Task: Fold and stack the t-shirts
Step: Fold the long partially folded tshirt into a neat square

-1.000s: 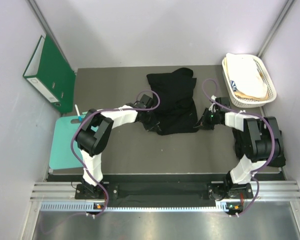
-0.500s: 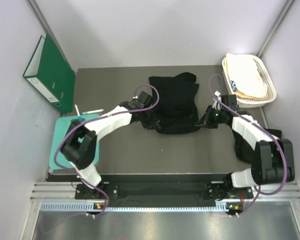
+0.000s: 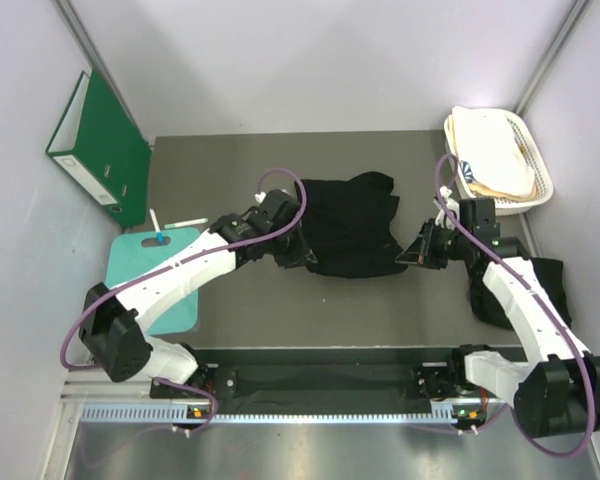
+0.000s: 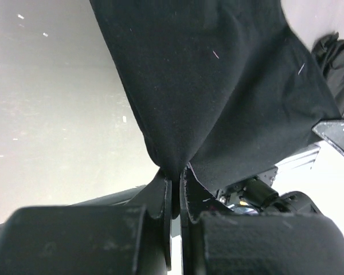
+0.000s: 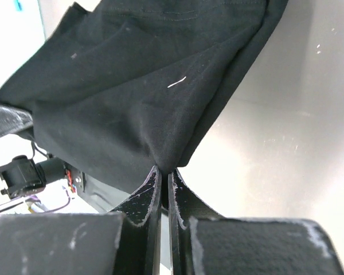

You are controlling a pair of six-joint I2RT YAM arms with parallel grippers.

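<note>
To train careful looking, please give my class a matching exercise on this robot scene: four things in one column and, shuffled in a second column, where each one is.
Things
1. green ring binder
2. white plastic basket
3. teal mat
4. black t-shirt

Places
A. over the middle of the table, pinched by the left gripper and the right gripper
B. far right corner, with cream cloth inside
C. leaning against the left wall
D. lying flat at the left edge

Pairs: 1-C, 2-B, 3-D, 4-A
</note>
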